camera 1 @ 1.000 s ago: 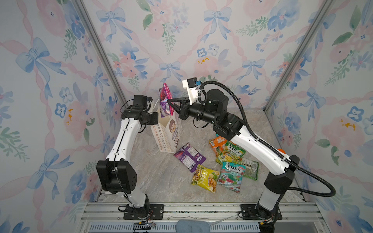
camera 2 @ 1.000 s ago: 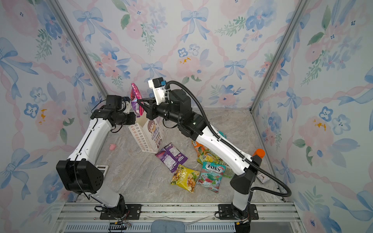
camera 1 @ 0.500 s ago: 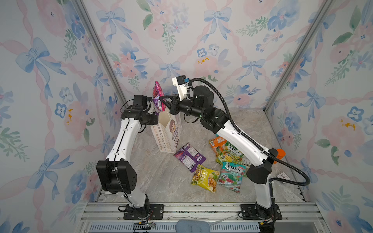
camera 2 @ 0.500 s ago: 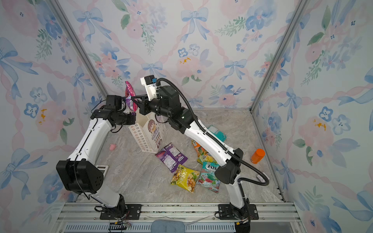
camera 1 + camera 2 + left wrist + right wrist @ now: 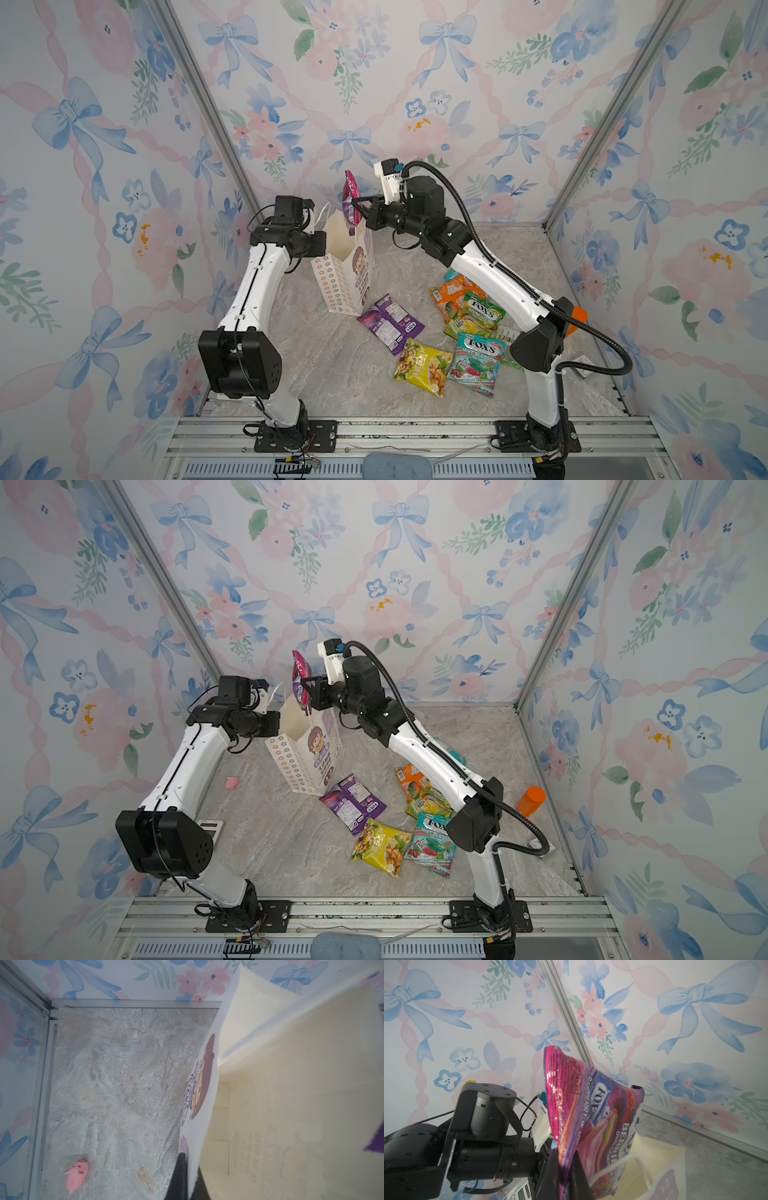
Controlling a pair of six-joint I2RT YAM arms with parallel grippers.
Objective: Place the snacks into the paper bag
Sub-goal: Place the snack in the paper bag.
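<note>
Shifted back right since prev frame, R gripper (image 5: 358, 205) clamps magenta FOX'S pouch (image 5: 350, 198) upright over paper bag (image 5: 344, 270) mouth, cord handle (image 5: 623, 1159) just beside. L gripper (image 5: 190, 1180) pinches bag rim. Purple pouch (image 5: 390, 324) lies near bag base.

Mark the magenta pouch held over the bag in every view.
Top view: magenta pouch stands upright above the paper bag mouth, just left of centre.
Top view: same place, above the bag.
Left wrist: only a blurred purple corner over the bag's inside, likely the pouch.
Right wrist: large and close, above the bag's rim.
Shared landmark: the paper bag.
</note>
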